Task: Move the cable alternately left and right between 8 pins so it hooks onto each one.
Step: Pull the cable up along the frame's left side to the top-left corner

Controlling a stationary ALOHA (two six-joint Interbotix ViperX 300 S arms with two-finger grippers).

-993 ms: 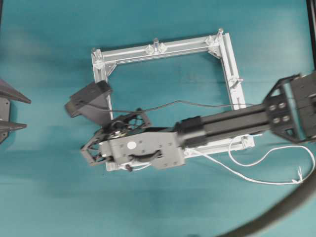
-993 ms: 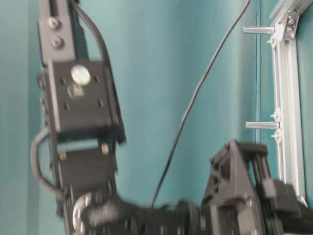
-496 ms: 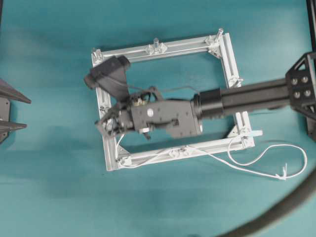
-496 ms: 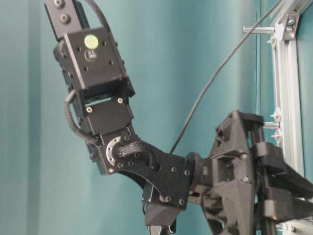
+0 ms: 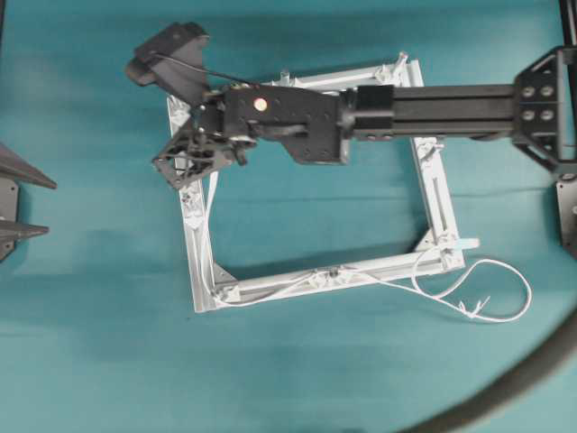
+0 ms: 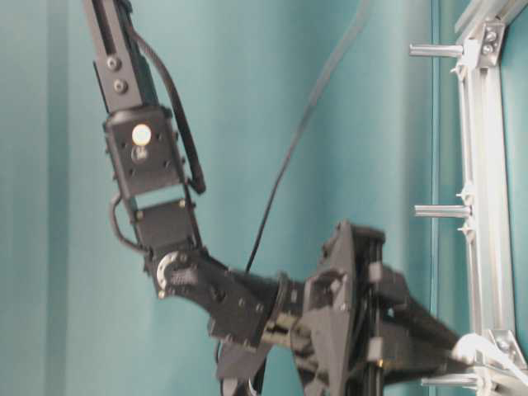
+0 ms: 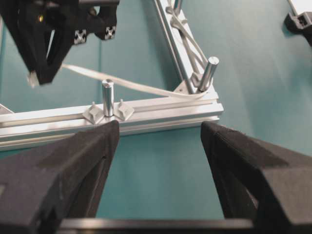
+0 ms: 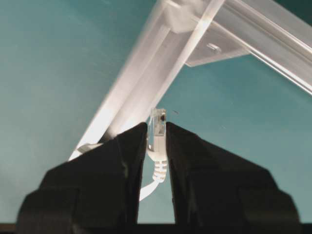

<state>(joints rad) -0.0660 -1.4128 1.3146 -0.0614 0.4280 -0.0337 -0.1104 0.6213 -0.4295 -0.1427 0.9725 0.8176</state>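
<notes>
Looking from overhead, we see the right gripper [image 5: 185, 162] reached across to the frame's [image 5: 431, 194] far-left corner, over the left rail. In the right wrist view its fingers [image 8: 127, 146] are pinched on the cable [image 8: 157, 146] just below the clear plug tip. The cable runs from there down the left rail, round the near-left corner pin [image 7: 208, 73], along the near rail & off to the right, w/ slack looped on the table [image 5: 90, 343]. The left gripper [image 7: 158, 131], out to the left of the frame, has its jaws spread wide, nothing btwn them
</notes>
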